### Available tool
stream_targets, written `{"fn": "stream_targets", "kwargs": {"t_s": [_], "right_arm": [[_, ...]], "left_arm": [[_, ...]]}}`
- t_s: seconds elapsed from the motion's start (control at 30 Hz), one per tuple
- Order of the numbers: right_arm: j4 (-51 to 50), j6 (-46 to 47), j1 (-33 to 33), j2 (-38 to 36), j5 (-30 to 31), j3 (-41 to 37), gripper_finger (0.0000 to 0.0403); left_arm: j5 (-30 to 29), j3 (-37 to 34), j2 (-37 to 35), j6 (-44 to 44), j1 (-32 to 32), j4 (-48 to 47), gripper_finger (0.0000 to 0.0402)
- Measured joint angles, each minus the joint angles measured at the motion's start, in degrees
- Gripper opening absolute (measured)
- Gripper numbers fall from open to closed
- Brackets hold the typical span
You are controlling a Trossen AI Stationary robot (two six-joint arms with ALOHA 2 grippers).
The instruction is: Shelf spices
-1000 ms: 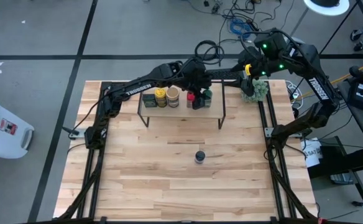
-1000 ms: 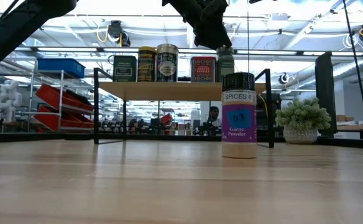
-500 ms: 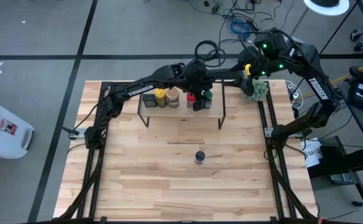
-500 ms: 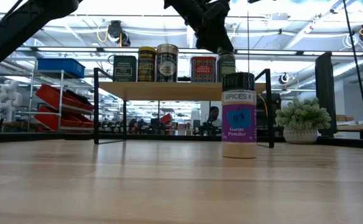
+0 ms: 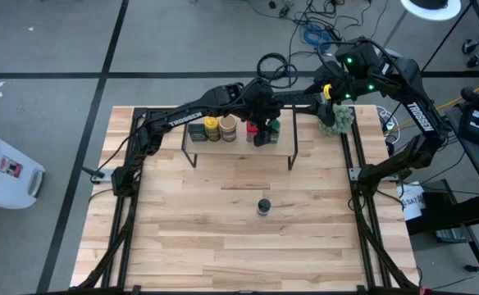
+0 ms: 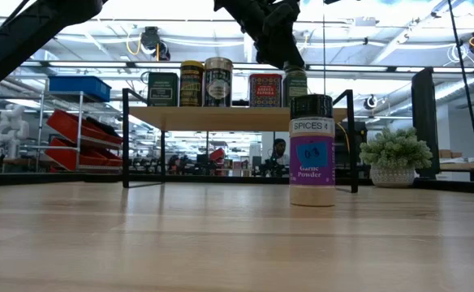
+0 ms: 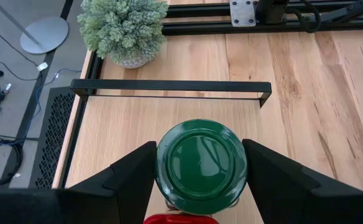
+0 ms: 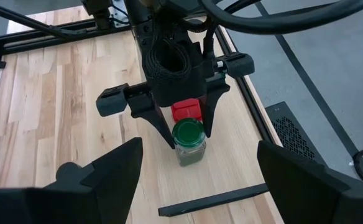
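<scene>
Near the table's front, 1 blue jar (image 6: 312, 150) stands alone, not yet shelved. Beyond it, the shelf (image 6: 221, 118) carries 5 spices in a row. At its right end the left gripper (image 8: 181, 134) straddles the green jar (image 7: 201, 163), fingers (image 7: 132, 174) apart just beside the lid, probably letting go. The right gripper (image 8: 194, 174) waits, wide open, over the table's far right corner.

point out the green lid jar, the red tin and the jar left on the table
green-lidded jar (image 7: 201, 163), left wrist view, centre of its lid
red tin (image 6: 265, 90), low view, its front label
blue-lidded jar (image 6: 312, 152), low view, its label
</scene>
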Motion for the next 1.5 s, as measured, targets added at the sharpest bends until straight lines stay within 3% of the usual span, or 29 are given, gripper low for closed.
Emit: {"fn": "stream_targets", "kwargs": {"t_s": [0.97, 1.5], "right_arm": [[0.0, 0.09, 0.0, 0.07, -0.03, 0.0, 0.0306], [-0.68, 3.12, 0.35, 0.02, -1.84, 0.0, 0.0306]], "left_arm": [[-0.62, 0.02, -0.35, 1.12, 0.11, 0.15, 0.0242], [-2.87, 0.09, -6.44, 0.53, -0.81, -0.73, 0.0242]]}}
